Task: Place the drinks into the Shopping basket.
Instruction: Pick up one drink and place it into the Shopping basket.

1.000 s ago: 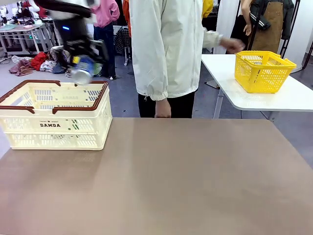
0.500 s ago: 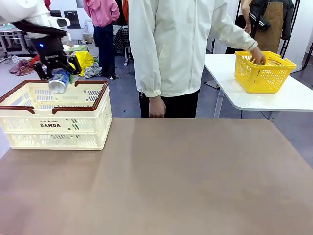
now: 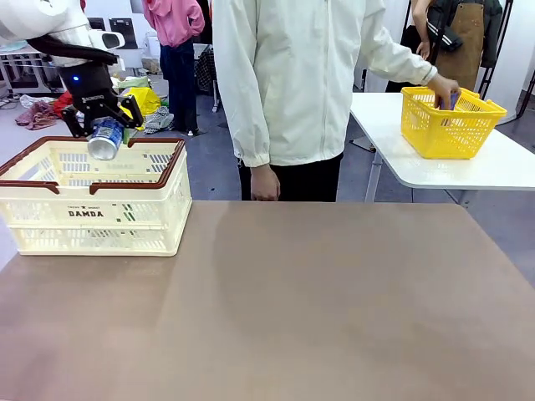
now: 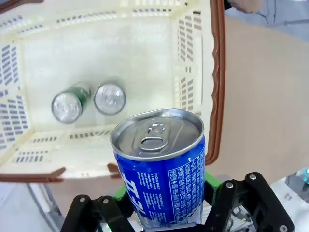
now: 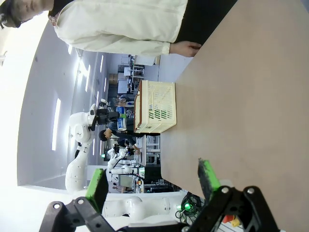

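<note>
Left claw clamped on blue can, hovering over basket at table's 10 o'clock. Green can and another can already inside. Held one not yet dropped. Right claw apart, empty.

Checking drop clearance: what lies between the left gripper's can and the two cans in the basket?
Only bare basket floor, in the left wrist view: the blue can hangs apart from the green can and the second can.

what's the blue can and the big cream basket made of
Blue can: probably thin aluminium; shiny silver lid with pull tab, glossy printed wall.
Shopping basket: looks like moulded plastic, matte cream, slotted walls, brown rim.
</note>
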Robot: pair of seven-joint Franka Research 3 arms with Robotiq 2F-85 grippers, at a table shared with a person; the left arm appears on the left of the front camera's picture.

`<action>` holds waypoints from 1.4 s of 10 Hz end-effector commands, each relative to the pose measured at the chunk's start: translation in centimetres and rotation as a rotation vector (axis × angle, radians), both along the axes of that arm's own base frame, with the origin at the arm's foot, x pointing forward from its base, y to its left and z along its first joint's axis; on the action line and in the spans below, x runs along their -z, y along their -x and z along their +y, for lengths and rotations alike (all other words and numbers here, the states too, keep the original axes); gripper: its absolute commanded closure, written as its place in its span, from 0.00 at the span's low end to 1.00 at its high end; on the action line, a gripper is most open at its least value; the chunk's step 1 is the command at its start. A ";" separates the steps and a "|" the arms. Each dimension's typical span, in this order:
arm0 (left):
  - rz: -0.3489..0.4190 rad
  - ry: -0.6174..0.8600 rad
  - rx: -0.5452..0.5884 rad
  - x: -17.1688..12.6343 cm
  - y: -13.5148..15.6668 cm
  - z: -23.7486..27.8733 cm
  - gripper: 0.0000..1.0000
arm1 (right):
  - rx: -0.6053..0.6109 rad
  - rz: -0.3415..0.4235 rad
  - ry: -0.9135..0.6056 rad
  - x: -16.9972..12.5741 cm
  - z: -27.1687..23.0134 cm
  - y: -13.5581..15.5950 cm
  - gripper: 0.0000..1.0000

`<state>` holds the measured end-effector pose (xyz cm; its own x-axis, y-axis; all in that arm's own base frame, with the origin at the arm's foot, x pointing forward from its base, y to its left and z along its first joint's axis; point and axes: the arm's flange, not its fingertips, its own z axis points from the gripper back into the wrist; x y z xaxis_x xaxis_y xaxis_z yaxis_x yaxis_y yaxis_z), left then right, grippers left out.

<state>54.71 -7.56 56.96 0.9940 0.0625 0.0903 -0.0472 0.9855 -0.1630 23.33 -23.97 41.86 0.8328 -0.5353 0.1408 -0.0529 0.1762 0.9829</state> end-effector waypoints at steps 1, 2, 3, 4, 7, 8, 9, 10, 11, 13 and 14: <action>-0.064 0.062 0.129 1.0 -3.4 -0.5 1.00 | -0.013 -0.020 0.007 -0.1 0.0 0.1 0.00; -0.109 0.028 0.117 1.8 -4.7 -0.1 1.00 | -0.013 -0.020 0.007 -0.1 0.0 0.1 0.00; -0.099 -0.004 0.143 2.9 -5.8 -0.1 1.00 | -0.013 -0.020 0.007 -0.1 0.0 0.1 0.00; -0.059 -0.022 0.163 4.2 -6.5 -0.1 1.00 | -0.013 -0.020 0.007 -0.1 0.0 0.1 0.00; 0.013 -0.065 0.180 8.9 -8.1 -0.8 1.00 | -0.013 -0.020 0.007 -0.1 0.0 0.1 0.00; 0.030 -0.057 0.171 10.2 -8.1 -0.8 1.00 | -0.013 -0.020 0.007 -0.1 0.0 0.1 0.00; 0.048 -0.047 0.156 11.2 -8.1 -0.7 1.00 | -0.013 -0.020 0.007 -0.1 0.0 0.1 0.00; 0.070 -0.035 0.150 12.2 -8.2 -0.5 1.00 | -0.013 -0.020 0.007 -0.1 0.0 0.1 0.00; 0.089 -0.020 0.152 13.1 -8.4 -0.4 1.00 | -0.013 -0.020 0.007 -0.1 0.0 0.1 0.00; 0.102 -0.013 0.155 14.3 -8.6 -0.7 1.00 | -0.013 -0.020 0.007 -0.1 0.0 0.1 0.00; 0.113 -0.004 0.162 14.6 -8.7 -0.8 1.00 | -0.013 -0.020 0.007 -0.1 0.0 0.1 0.00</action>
